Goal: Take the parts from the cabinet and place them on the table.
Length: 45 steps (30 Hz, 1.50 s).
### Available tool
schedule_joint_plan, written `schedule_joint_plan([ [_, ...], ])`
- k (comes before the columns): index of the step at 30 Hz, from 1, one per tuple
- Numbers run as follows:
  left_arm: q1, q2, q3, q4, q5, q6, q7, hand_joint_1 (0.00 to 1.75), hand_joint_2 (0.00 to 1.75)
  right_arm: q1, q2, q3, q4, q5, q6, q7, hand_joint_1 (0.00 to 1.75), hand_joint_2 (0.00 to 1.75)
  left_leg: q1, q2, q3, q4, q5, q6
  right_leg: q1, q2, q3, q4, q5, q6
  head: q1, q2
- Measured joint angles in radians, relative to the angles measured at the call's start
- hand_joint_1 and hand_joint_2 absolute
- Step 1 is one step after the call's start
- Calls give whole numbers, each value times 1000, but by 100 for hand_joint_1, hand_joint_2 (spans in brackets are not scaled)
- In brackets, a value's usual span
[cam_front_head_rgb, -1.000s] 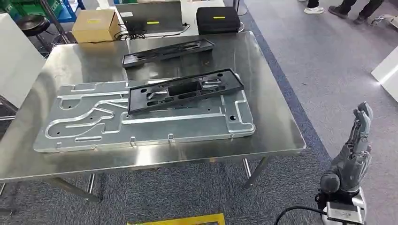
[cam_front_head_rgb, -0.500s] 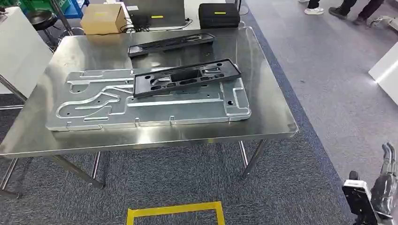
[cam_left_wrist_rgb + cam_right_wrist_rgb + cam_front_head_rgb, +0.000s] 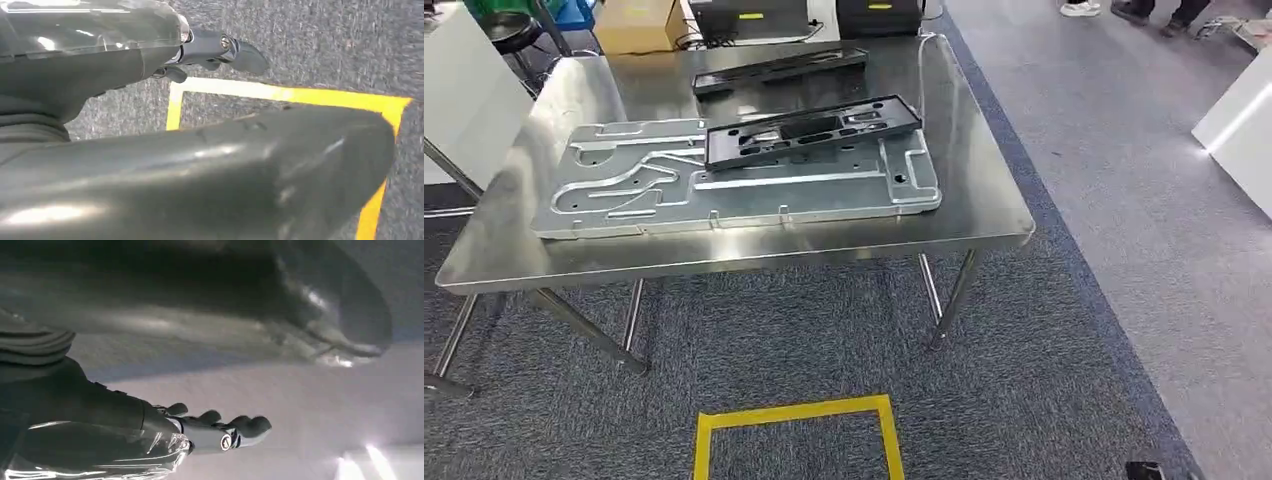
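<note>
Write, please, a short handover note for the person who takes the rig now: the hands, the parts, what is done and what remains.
Left hand: holds nothing, fingers apart, above the yellow floor marking.
Right hand: holds nothing, hanging over grey floor.
On the steel table: large silver plate, one black frame lying partly on it, a second black frame behind, apart from the plate.
Done: these three parts are on the table.
Left: the cabinet is not visible; check there whether parts remain.
</note>
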Motion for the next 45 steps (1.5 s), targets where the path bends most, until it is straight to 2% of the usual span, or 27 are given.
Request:
schedule_joint_plan([
  [1, 4, 0, 0, 0, -4, 0, -1, 0, 0, 0, 2, 0, 29, 37, 13, 50, 0, 0, 2, -1, -2, 0, 8, -7, -3, -3, -7, -5, 11, -10, 0, 0],
  [2, 7, 0, 0, 0, -7, -1, -3, 0, 0, -5, 8, 0, 68, 72, 39, 102, 0, 0, 8, -5, -11, 13, -19, -13, -5, -10, -17, -5, 24, -22, 0, 0],
  [5, 13, -2, 0, 0, -13, -9, -4, 0, 0, -12, 37, 2, 163, 132, 163, 277, 0, 0, 10, -7, -58, 194, -214, -28, 1, -11, -66, -4, 63, -36, 0, 0],
  [6, 13, -2, 0, 0, -18, -13, -5, 0, 0, -12, 51, 3, 192, 147, 221, 337, 0, 0, 10, -8, -67, 261, -244, -30, 3, -11, -83, -2, 75, -37, 0, 0],
  [8, 14, -2, -1, 0, -22, -14, -4, 0, 0, -13, 74, 8, 228, 165, 307, 410, 0, 0, 10, -8, -50, 321, -222, -29, 8, -12, -123, 4, 100, -38, 0, 0],
  [11, 14, -2, -1, 0, -27, -12, -3, 0, 0, -15, 105, 16, 265, 174, 361, 461, 0, 0, 3, -9, 104, 152, -125, -7, 15, -11, -173, 12, 135, -37, 0, 0],
  [13, 7, 2, -3, 0, -31, -9, -1, 0, 0, -23, 131, 19, 284, 178, 376, 489, 0, 0, -6, -9, 240, -47, -182, 13, 22, -7, -180, 15, 153, -31, 0, 0],
  [14, 2, 3, -3, 0, -32, -9, 0, 0, 0, -24, 133, 20, 287, 180, 376, 500, 0, 0, -7, -10, 246, -71, -192, 12, 19, -11, -181, 13, 166, -26, 0, 0],
  [17, 5, 2, -3, 0, -36, -8, 1, 0, 0, -29, 150, 24, 305, 188, 394, 513, 0, 0, -9, -8, 222, -81, -160, 38, 13, -11, -185, -5, 204, -5, 0, 0],
  [18, 4, 2, -3, 0, -37, -8, 2, 0, 0, -30, 151, 25, 308, 190, 397, 508, 0, 0, -4, 1, 216, -83, -143, 44, 8, -7, -195, 12, 168, -2, 0, 0],
  [19, 2, 1, -3, 0, -37, -8, 1, 0, 0, -31, 155, 26, 313, 194, 405, 497, 0, 0, -4, -2, 199, -85, -129, 54, 8, -5, -208, 54, 98, 0, 0, 0],
  [21, 2, 1, -3, 0, -40, -8, 2, 0, 0, -31, 158, 28, 320, 197, 410, 483, 0, 0, -4, -2, 160, -82, -101, 52, 3, -3, -239, 208, -39, 8, 0, 0],
  [22, 3, 1, -3, 0, -40, -8, 2, 0, 0, -33, 158, 29, 321, 197, 412, 478, 0, 0, -4, -1, 141, -79, -88, 51, 3, -3, -249, 278, -64, 12, 0, 0],
  [24, 2, 1, -3, 0, -42, -10, 2, 0, 0, -35, 158, 30, 325, 199, 416, 475, 0, 0, -3, 1, 99, -65, -64, 45, -2, -3, -224, 328, -5, 18, 0, 0],
  [26, 2, -2, -4, 0, -47, -10, 2, 0, 0, -36, 158, 31, 325, 199, 422, 471, 0, 0, 0, 2, 58, -45, -49, 38, -6, -4, -130, 226, 61, 18, 0, 0],
  [28, 1, -2, -6, 0, -52, -8, 2, 0, 0, -42, 160, 33, 328, 199, 424, 471, 0, 0, -5, 0, 30, -17, -40, 28, -2, -3, 24, 24, 17, 14, 0, 0],
  [29, 1, -2, -6, 0, -55, -6, 2, 0, 0, -43, 160, 34, 328, 199, 425, 475, 0, 0, -5, 2, 21, -10, -32, 21, -1, 0, 45, -30, -17, 5, 0, 0],
  [32, 2, -2, -8, 0, -59, -4, 2, 0, 0, -42, 162, 34, 335, 199, 425, 488, 0, 0, -4, 1, 8, -11, -4, 3, -2, -1, 20, -25, 4, -16, 0, 0],
  [33, 2, -1, -8, 0, -59, -3, 3, 0, 0, -45, 166, 34, 338, 199, 425, 493, 0, 0, 3, -5, -1, 0, -28, -4, -2, -9, 9, -25, 16, -26, 0, 0],
  [36, 7, -1, -10, 0, -59, 0, 3, 0, 0, -44, 166, 34, 338, 199, 424, 500, 0, 0, 7, -8, -57, 182, -201, -18, 1, -12, -32, -24, 49, -39, 0, 0],
  [38, 7, -1, -11, 0, -59, 1, 3, 0, 0, -44, 166, 34, 339, 199, 424, 500, 0, 0, 9, -8, -71, 298, -232, -21, 3, -12, -64, -19, 71, -39, 0, 0],
  [39, 7, -1, -11, 0, -59, 2, 3, 0, 0, -44, 167, 34, 339, 199, 424, 500, 0, 0, 9, -8, -51, 299, -203, -20, 4, -12, -82, -15, 81, -38, 0, 0],
  [41, 5, -1, -11, 0, -59, 3, 3, 0, 0, -44, 167, 34, 339, 199, 425, 500, 0, 0, 9, -9, 47, 184, -127, -13, 5, -11, -113, -5, 99, -34, 0, 0],
  [42, 2, -1, -12, 0, -59, 3, 3, 0, 0, -45, 168, 34, 339, 199, 425, 500, 0, 0, 8, -10, 119, 88, -119, -6, 5, -11, -124, 0, 107, -31, 0, 0],
  [43, -1, 0, -13, 0, -59, 3, 3, 0, 0, -47, 169, 34, 339, 199, 425, 500, 0, 0, 6, -13, 188, -3, -149, 3, 7, -11, -129, 2, 113, -26, 0, 0],
  [44, -4, 0, -13, 0, -60, 4, 3, 0, 0, -46, 170, 34, 339, 199, 425, 500, 0, 0, 1, -15, 220, -67, -165, 6, 9, -12, -133, 4, 122, -19, 0, 0],
  [45, -5, 0, -15, 0, -60, 4, 3, 0, 0, -45, 170, 34, 340, 199, 425, 500, 0, 0, -1, -14, 206, -64, -163, 9, 8, -14, -137, 2, 134, -12, 0, 0],
])
